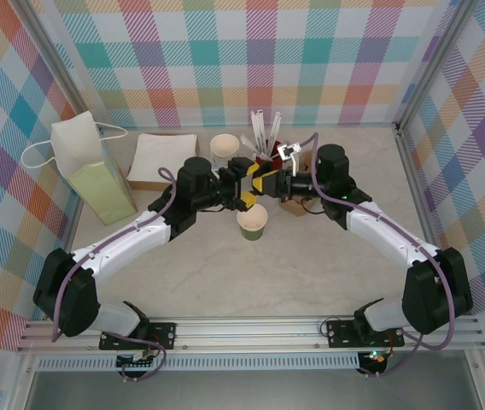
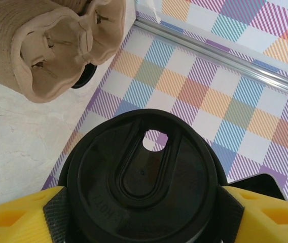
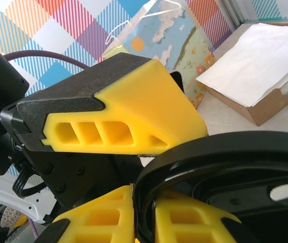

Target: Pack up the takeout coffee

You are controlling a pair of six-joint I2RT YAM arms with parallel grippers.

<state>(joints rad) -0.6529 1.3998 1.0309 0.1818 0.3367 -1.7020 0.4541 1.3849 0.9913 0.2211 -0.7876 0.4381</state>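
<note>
1. Paper cup (image 1: 253, 224) with a green band stands lidless on the bench (image 1: 311, 282), just in front of both tools and touched by neither.
2. Left tool (image 2: 144, 205): jaws spread wide, clamping the black lid (image 2: 144, 172) across its full width. The lid is up off the bench, top face to the wrist camera.
3. Right tool (image 3: 142, 216): nearly closed, with a finger on each side of the lid's rim. It looks like an edge pinch, so both tools are on the lid.
4. Step, my read: lid handover or regrip before capping. Next, one tool lets go and the other brings the lid level over the cup mouth and presses. The cup is unheld and could tip.
5. Farther off: pulp cup carrier (image 2: 47, 45), and paper bag (image 1: 97, 171) far left. Packing not yet begun.
</note>
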